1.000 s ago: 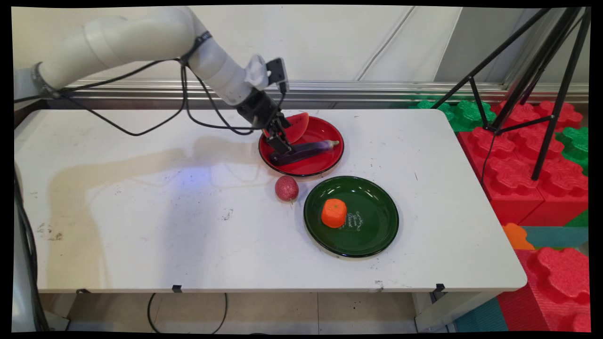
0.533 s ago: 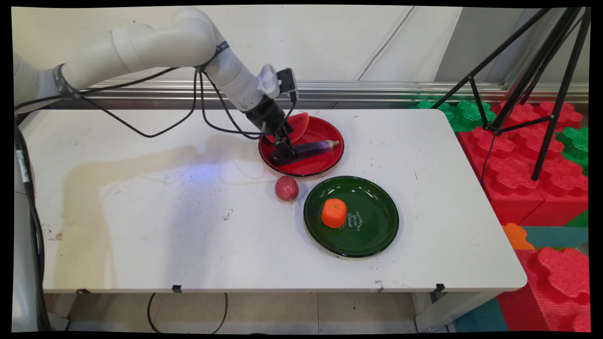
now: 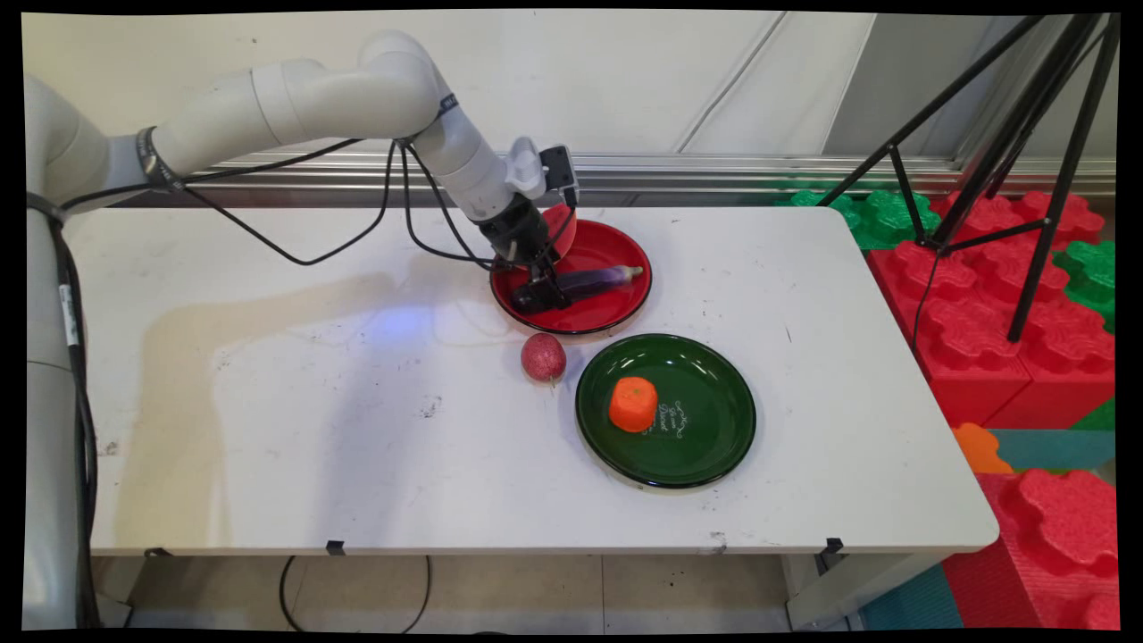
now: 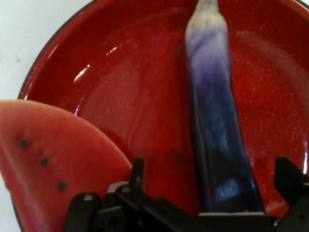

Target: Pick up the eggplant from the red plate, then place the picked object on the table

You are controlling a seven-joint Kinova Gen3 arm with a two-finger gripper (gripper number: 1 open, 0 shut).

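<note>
The flat white table (image 3: 268, 402) carries a round red plate (image 3: 616, 313), a round dark-green plate (image 3: 714, 446), and a speckled reddish ball-shaped fruit (image 3: 543, 356).

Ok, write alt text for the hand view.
A purple eggplant lies lengthwise in a red plate, its near end between the open end effector fingers at the bottom edge. A watermelon slice with black seeds sits at lower left.

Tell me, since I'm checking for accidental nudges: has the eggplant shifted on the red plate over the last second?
No. The eggplant lies at the same spot and angle on the red plate; its pale tip points at the same spot on the plate's right rim.
</note>
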